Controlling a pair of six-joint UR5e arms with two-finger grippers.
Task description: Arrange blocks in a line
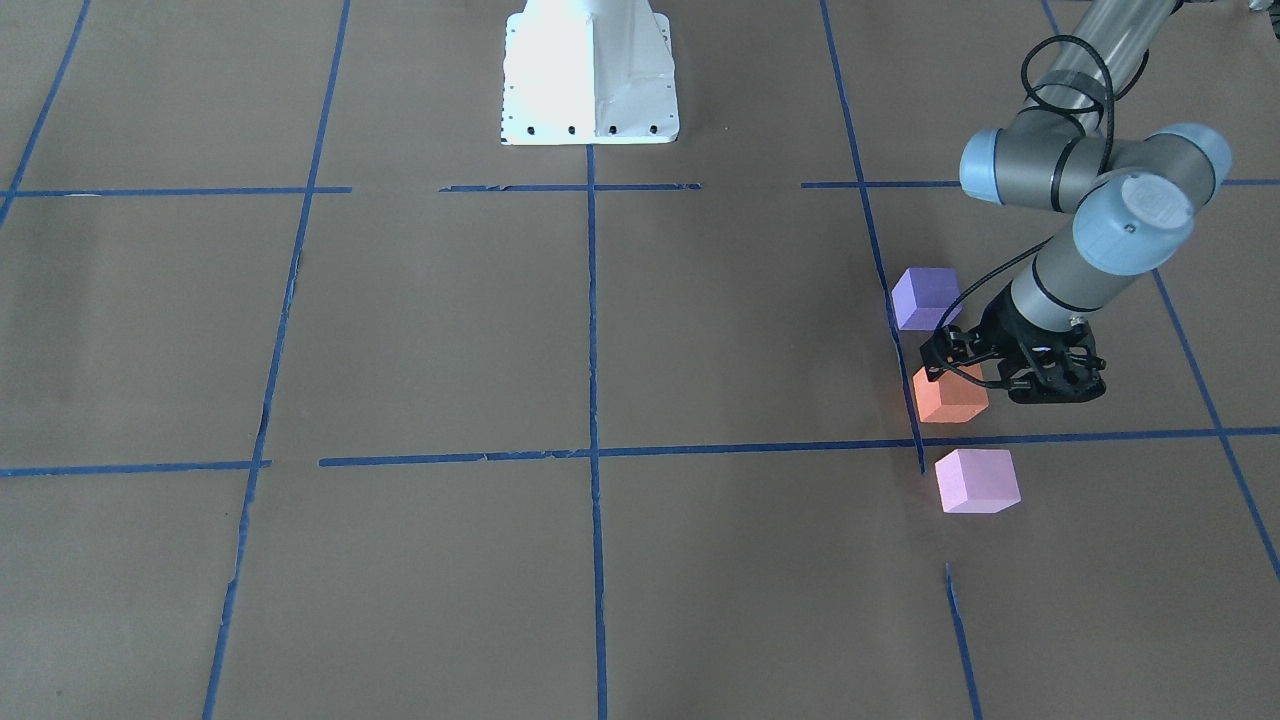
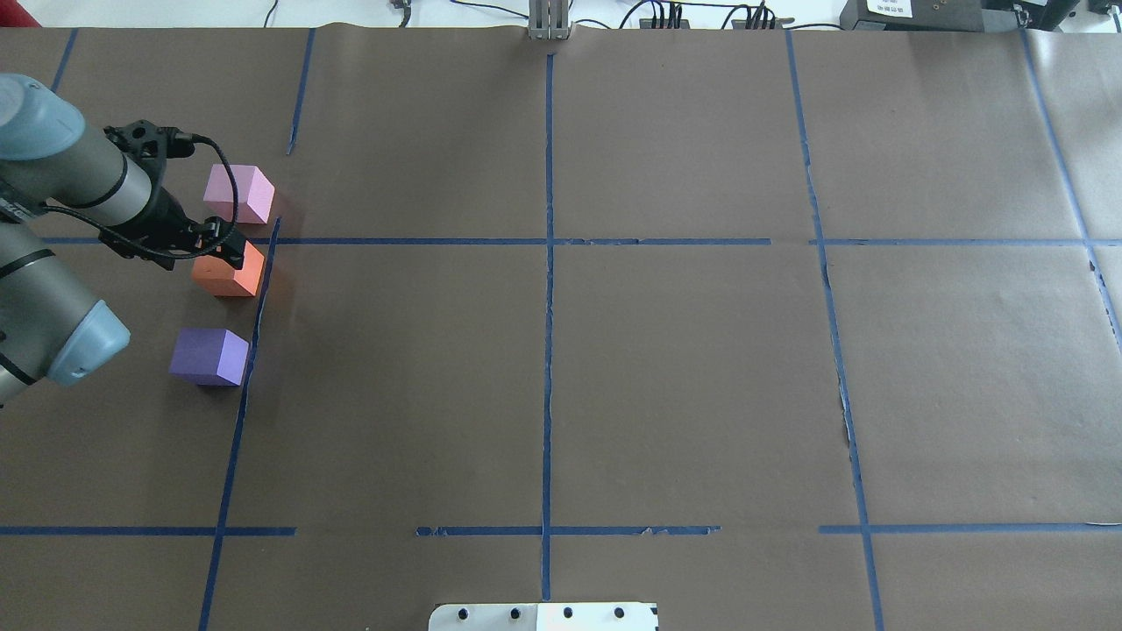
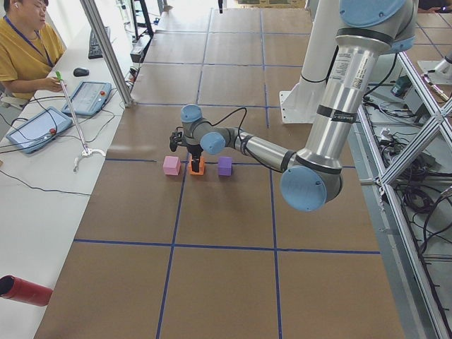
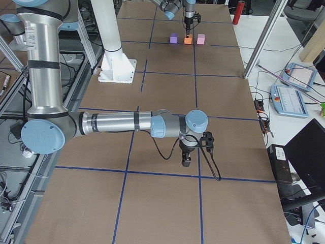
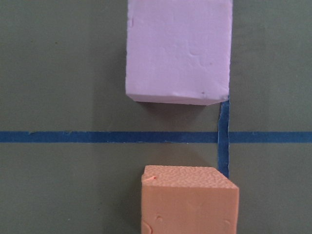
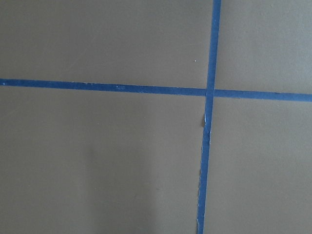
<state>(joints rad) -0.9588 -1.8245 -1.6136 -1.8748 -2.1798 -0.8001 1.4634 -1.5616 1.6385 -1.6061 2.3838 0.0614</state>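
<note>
Left jaws hang low at the orange block (image 2: 232, 276); I cannot tell whether they grip it, nor how the right jaws stand. On the counter's (image 2: 684, 368) left, purple block (image 2: 210, 355) nearest, orange next, pink block (image 2: 241, 193) farthest, beside a tape line (image 2: 254, 324).

At the robot's left on the table (image 2: 684, 368), three blocks stand apart in a row running away from the robot: near block (image 2: 209, 355), middle block (image 2: 230, 273), far block (image 2: 238, 193). A lengthwise tape line (image 2: 254, 324) runs just to their right. A cross tape line (image 2: 412, 241) passes between the middle and far blocks. The left gripper (image 2: 219, 248) sits at the middle block.
</note>
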